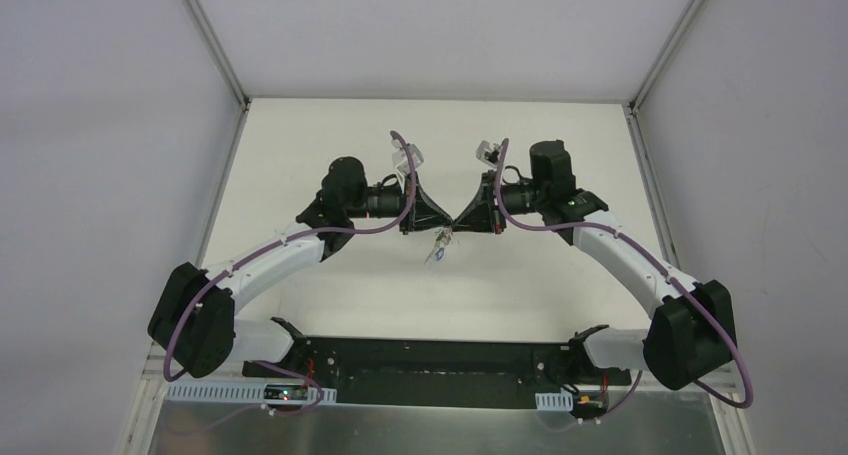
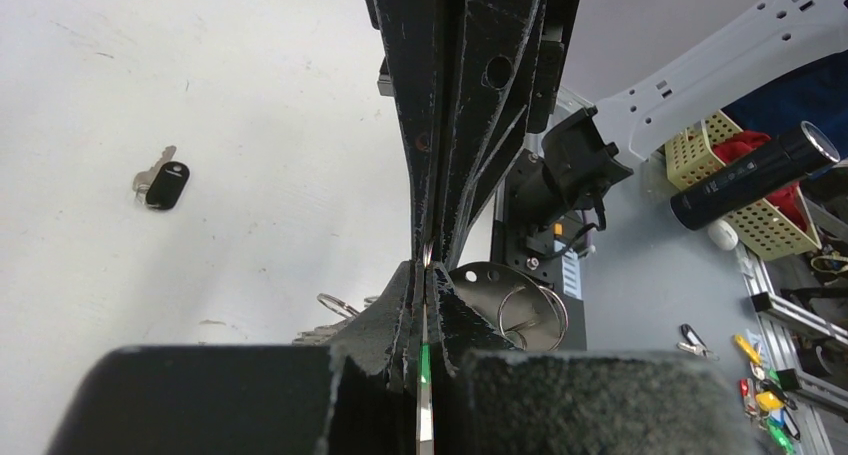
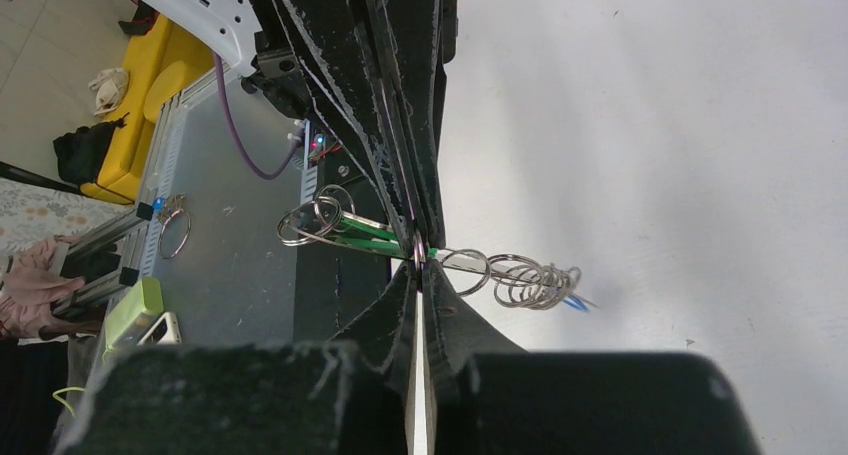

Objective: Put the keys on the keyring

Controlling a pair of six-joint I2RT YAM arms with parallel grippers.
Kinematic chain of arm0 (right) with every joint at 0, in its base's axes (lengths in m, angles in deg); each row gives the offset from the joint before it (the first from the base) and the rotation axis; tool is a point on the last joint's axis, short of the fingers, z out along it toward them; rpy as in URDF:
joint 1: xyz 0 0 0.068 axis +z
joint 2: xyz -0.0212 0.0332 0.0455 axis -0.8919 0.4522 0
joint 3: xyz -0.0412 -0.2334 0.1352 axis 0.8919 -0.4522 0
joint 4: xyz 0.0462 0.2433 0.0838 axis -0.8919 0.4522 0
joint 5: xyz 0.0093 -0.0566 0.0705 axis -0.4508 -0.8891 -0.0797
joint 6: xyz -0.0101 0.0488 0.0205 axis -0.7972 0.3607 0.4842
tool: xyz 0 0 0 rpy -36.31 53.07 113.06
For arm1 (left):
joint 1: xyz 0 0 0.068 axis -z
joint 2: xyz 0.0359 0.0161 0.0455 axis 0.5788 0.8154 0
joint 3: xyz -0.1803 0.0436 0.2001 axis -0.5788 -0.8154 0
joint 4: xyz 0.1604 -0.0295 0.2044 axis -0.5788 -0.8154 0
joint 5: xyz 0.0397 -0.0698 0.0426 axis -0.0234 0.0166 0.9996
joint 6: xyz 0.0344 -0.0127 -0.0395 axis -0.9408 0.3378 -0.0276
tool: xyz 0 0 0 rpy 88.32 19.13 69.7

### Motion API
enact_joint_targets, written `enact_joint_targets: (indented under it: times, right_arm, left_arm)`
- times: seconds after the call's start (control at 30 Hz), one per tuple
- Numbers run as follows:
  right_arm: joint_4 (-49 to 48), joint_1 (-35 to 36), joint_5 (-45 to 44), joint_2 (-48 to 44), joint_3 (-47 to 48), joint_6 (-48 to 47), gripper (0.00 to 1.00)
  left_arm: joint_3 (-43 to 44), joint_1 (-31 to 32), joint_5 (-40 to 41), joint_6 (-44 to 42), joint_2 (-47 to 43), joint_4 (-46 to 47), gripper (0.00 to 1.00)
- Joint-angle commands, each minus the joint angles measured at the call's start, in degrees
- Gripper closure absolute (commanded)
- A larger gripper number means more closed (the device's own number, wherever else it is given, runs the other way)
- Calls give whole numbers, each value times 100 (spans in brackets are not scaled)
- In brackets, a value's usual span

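From above we see the left gripper (image 1: 447, 225) and the right gripper (image 1: 463, 223) meeting tip to tip over the middle of the table (image 1: 540, 287). The keyring (image 1: 438, 248) hangs just under that meeting point, slanting toward the near edge and a little to the left; a purple cable (image 1: 372, 231) runs along each arm.

In the left wrist view the left gripper's fingers (image 2: 395, 313) are pressed together, with a sliver of the green key (image 2: 424, 360) caught between them. The right gripper (image 2: 430, 247) comes down from the top and touches them tip to tip, blocking much of the scene; rings of the keyring peek out on either side of the pinch. The black key (image 2: 166, 186) lies alone on the table well to the left, its blade pointing up and slightly right. Beyond the table stand a yellow basket (image 2: 765, 223) and a black cylinder (image 2: 750, 178); any marking on them is too small to read.

In the right wrist view the right gripper's fingers (image 3: 390, 317) are closed tight, and a ring of the keyring's chain (image 3: 525, 281) comes out right at their tips and looks pinched there. The green key's long axis runs across the view, from a cluster of rings on the left down slightly to the pinch; the chain carries on to the right along the same line and ends at the blue key (image 3: 576, 302), of which only the tip shows. Behind, on a metal plate (image 3: 230, 285), lies a spare ring (image 3: 175, 237), beside a pale green box (image 3: 135, 310).
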Motion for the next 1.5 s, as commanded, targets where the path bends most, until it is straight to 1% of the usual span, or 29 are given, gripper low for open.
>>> enact_joint_targets:
  times: [0.0, 0.17, 0.27, 0.33, 0.43, 0.57, 0.83, 0.97, 1.23, 1.33, 1.43, 1.47]
  right_arm:
    - [43, 12, -57, -41, 197, -255, 100]
    - [818, 27, -335, -52, 430, -921, 100]
    - [1409, 96, -508, -3, 622, -1405, 100]
    - [1823, 183, -640, 37, 739, -1735, 100]
    - [2285, 350, -835, 99, 859, -2062, 100]
    - [2607, 505, -1040, 181, 992, -2277, 100]
    - [2641, 600, -1039, 269, 1001, -2244, 100]
    - [2601, 609, -993, 257, 988, -2222, 100]
    - [2457, 604, -937, 186, 880, -2160, 100]
    - [2428, 608, -939, 168, 843, -2139, 100]
    - [2403, 605, -938, 152, 810, -2121, 100]
    - [2392, 604, -937, 150, 800, -2112, 100]
  left_arm:
    - [-113, 7, -138, -33, -28, 445, 100]
    - [-292, -37, -253, -508, -128, 367, 100]
    - [-137, -50, -433, -1177, -161, -212, 100]
    - [43, -51, -530, -1673, -171, -787, 93]
    - [285, -46, -649, -2261, -129, -1409, 86]
    - [438, -51, -745, -2620, -74, -1691, 80]
    - [561, -36, -765, -2630, 88, -1548, 76]
    - [568, -20, -800, -2500, 199, -1303, 76]
    - [558, 128, -832, -2423, 393, -1130, 77]
    - [596, 151, -808, -2354, 448, -1039, 80]
    - [639, 160, -798, -2351, 507, -950, 87]
    - [649, 167, -807, -2221, 520, -919, 88]
